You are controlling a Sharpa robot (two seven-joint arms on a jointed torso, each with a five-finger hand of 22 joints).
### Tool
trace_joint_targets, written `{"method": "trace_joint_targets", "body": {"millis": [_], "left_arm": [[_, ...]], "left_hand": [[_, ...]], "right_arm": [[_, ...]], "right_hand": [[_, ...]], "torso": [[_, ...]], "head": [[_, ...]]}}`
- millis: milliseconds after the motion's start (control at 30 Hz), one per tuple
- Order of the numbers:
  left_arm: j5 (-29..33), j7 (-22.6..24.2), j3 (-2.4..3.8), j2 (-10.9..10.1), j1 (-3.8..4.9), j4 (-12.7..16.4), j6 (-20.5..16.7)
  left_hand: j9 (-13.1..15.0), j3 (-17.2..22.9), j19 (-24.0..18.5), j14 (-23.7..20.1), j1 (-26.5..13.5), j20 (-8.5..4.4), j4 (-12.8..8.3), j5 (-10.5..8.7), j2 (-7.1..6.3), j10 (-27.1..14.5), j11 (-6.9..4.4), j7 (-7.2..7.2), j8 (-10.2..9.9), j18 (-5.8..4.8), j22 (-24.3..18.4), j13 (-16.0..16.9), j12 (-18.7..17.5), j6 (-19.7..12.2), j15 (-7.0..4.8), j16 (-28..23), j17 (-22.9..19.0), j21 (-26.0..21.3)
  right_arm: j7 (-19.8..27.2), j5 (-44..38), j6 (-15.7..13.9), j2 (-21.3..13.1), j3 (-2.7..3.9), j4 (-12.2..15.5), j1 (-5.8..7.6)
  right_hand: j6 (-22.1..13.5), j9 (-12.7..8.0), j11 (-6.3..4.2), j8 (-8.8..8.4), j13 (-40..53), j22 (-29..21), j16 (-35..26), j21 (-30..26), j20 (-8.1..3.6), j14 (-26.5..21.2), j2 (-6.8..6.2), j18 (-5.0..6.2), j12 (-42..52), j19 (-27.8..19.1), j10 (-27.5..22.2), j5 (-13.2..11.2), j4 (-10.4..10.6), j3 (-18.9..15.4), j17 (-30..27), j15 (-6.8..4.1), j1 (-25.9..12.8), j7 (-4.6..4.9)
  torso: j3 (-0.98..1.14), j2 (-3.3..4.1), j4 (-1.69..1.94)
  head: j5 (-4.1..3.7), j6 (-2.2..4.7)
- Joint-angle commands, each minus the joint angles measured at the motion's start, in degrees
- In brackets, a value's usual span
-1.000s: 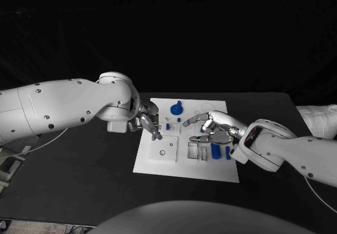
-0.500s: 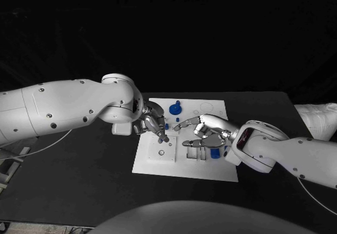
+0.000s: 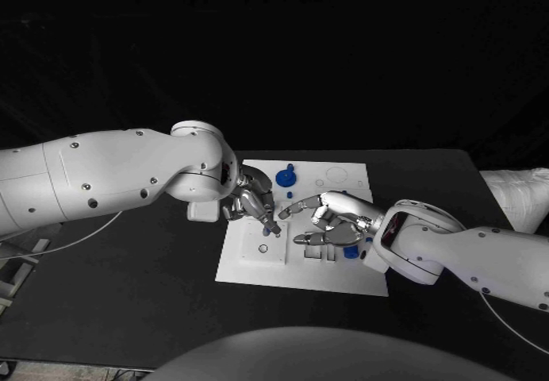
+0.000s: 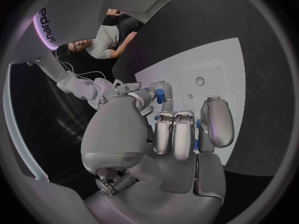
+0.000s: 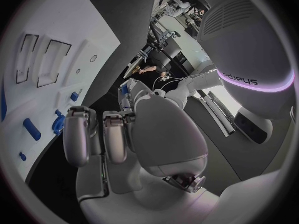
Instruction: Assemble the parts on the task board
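The white task board (image 3: 343, 279) lies mid-table, also visible as the task board (image 4: 215, 67) and the task board (image 5: 59, 27) in the wrist views. At its far edge stands a round blue part (image 3: 287, 174), with a small blue part (image 3: 289, 194) just below. My left hand (image 3: 251, 202) hovers over the board's left side, fingers close together and pointing down at it, a small blue part held in them. My right hand (image 3: 332, 222) is spread above the board's middle, holding nothing. A blue block (image 3: 349, 252) peeks out beneath it. More blue parts (image 5: 31, 129) lie on the board beside my right fingers (image 5: 77, 137).
The black table (image 3: 137, 278) surrounds the board. The board has rectangular recesses (image 5: 47, 62) and a small round hole (image 3: 264, 248). A white crumpled object (image 3: 520, 194) sits at the table's right edge. A thin cable (image 3: 69, 236) hangs at the left.
My right hand has slid left across the board toward my left hand. My left hand has shifted slightly right over the board's left side.
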Motion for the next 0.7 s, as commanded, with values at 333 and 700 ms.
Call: {"method": "trace_joint_targets", "body": {"millis": [333, 700], "left_arm": [[0.77, 0.41, -0.13, 0.42, 0.01, 0.01, 0.17], [0.77, 0.29, -0.15, 0.55, -0.01, -0.06, -0.20]], "left_hand": [[0.06, 2.69, 0.02, 6.05, 0.37, -0.16, -2.07, -0.25, 0.13, 5.69, -0.30, -0.86, 0.51, 0.44, 10.94, 14.92, 0.14, 0.71, 0.17, 0.14, 15.10, -0.16], [0.06, 2.47, 0.01, 6.05, 0.33, -0.16, -1.58, -0.02, 0.18, 5.50, -0.31, -0.89, 0.74, 0.44, 10.94, 14.76, 0.00, 0.78, 0.17, 0.14, 15.10, -0.16]], "right_arm": [[0.42, -0.72, 1.65, 0.49, 0.02, -0.11, -0.12], [0.16, -0.64, 2.05, 0.82, 0.02, -0.47, -0.15]], "right_hand": [[0.19, -0.12, -2.37, -0.38, 14.76, 11.98, 0.20, -0.12, -0.37, 6.14, -0.64, -0.19, -0.17, 0.01, 7.79, -0.47, 0.05, 0.51, 15.07, -0.47, 0.03, -0.28], [0.19, -0.12, -2.37, -0.38, 14.76, 11.98, 0.20, -0.12, -0.37, 6.14, -0.64, -0.19, -0.17, 0.01, 7.79, -0.47, 0.05, 0.51, 15.07, -0.47, 0.03, -0.28]], "torso": [[-0.02, -0.01, -0.02], [-0.01, -0.06, 0.00]], "head": [[-0.02, 0.00], [-0.07, 0.00]]}}
